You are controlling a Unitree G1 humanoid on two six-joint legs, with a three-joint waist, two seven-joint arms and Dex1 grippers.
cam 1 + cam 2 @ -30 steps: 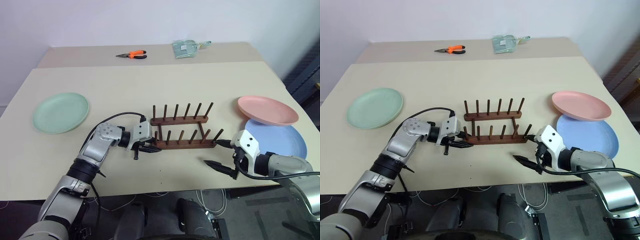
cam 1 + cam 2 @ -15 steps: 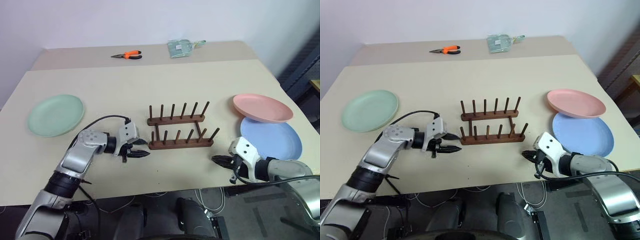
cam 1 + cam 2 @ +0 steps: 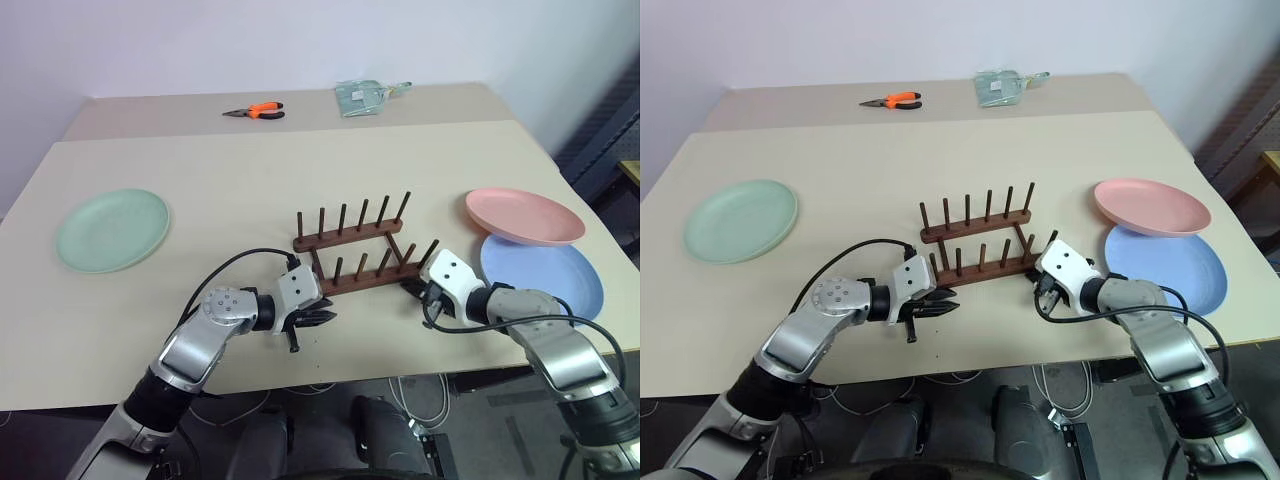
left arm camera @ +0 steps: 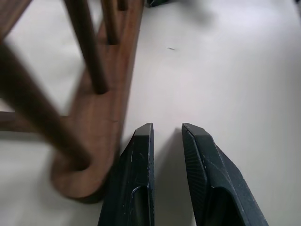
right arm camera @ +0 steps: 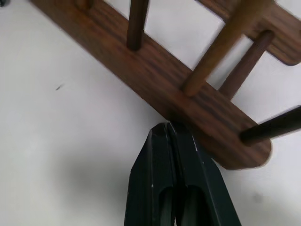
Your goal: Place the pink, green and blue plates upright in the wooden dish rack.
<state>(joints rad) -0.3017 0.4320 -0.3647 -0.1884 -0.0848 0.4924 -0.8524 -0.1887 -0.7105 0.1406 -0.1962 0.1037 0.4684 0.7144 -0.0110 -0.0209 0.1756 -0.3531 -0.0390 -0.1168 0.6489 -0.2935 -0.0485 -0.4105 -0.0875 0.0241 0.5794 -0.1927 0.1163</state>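
Wooden dish rack [image 3: 358,250]: mid-table, empty, slightly skewed. Right gripper [image 5: 170,129]: fingers pressed together, tips against the near rail's right end. Left gripper [image 4: 165,133]: fingers a narrow gap apart, holding nothing, just beside the rail's left end. Green plate [image 3: 112,229]: flat, far left. Pink plate [image 3: 524,215]: overlapping blue plate [image 3: 545,277], right edge.

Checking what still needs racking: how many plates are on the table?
3: green plate at the table's left, pink plate at the right overlapping the blue plate nearer the robot. None visibly hidden.
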